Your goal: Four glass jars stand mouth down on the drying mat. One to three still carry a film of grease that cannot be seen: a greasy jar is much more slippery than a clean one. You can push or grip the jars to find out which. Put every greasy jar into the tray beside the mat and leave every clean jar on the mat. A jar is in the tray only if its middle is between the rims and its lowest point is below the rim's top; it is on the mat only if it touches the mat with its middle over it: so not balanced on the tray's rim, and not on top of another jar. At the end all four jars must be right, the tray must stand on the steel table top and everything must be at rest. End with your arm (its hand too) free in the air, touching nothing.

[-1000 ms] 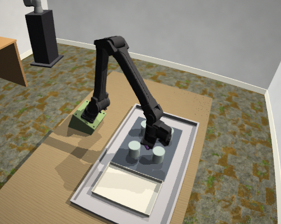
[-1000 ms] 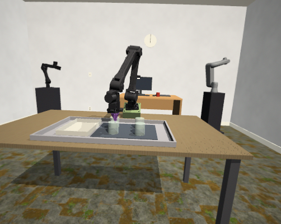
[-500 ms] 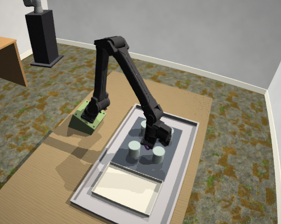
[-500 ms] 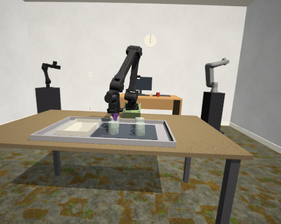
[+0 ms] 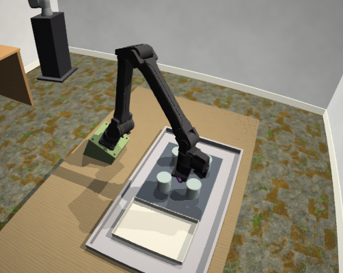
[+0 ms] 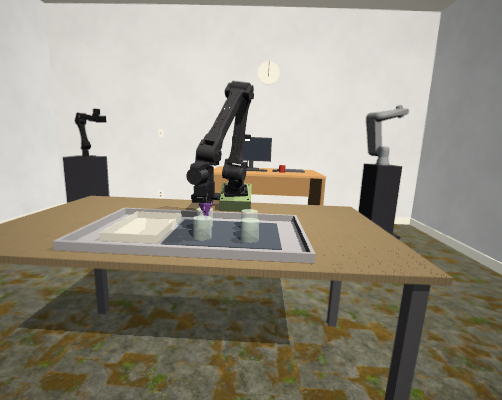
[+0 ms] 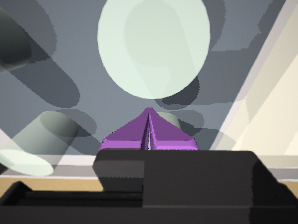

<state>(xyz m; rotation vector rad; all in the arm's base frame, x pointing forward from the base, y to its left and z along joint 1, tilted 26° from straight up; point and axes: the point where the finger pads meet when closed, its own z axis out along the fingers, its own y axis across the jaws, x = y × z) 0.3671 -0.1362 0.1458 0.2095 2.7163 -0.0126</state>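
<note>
My gripper is shut with nothing between its purple fingertips. It points down between the two tray-side jars, at about jar-top height. The pale green far tray-side jar stands just ahead of the tips. The near tray-side jar is partly hidden by the fingers in the wrist view. The other far jar and near jar stand further from the tray. All four are upright on the dark mat.
The cream tray lies beside the mat, holds no jar and stands on the steel top. A raised rim runs around the steel top. The arm's green base stands on the wooden table.
</note>
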